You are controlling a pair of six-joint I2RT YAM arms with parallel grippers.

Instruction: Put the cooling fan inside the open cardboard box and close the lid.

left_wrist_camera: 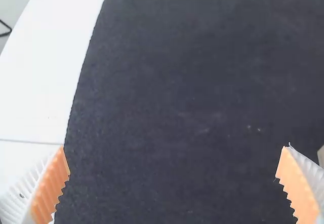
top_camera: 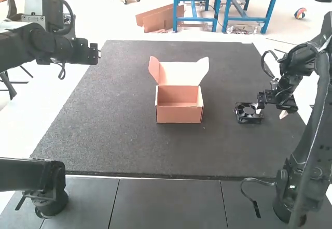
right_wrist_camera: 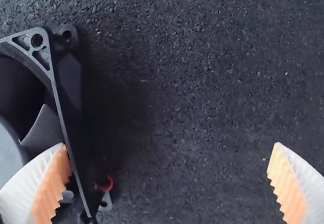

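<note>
1. The right gripper (right_wrist_camera: pixel 167 183) stands wide open (nothing clamped), with one orange pad (right_wrist_camera: pixel 49 183) at the frame of the black cooling fan (right_wrist_camera: pixel 66 97) and the other over bare mat.
2. The fan lies on the black mat (top_camera: pixel 129 110), to the right of the open cardboard box (top_camera: pixel 179 104), whose lid flaps stand up.
3. The left gripper (left_wrist_camera: pixel 172 183), fingers spread and empty, hangs over the mat's far-left edge.

My arms are matte black and jointed; black cables loop off the right arm (top_camera: pixel 298 58); the left arm (top_camera: pixel 31 42) bears a grey screwed plate (top_camera: pixel 34 17); my fingers (right_wrist_camera: pixel 45 183) are white, ribbed, orange-padded.
</note>
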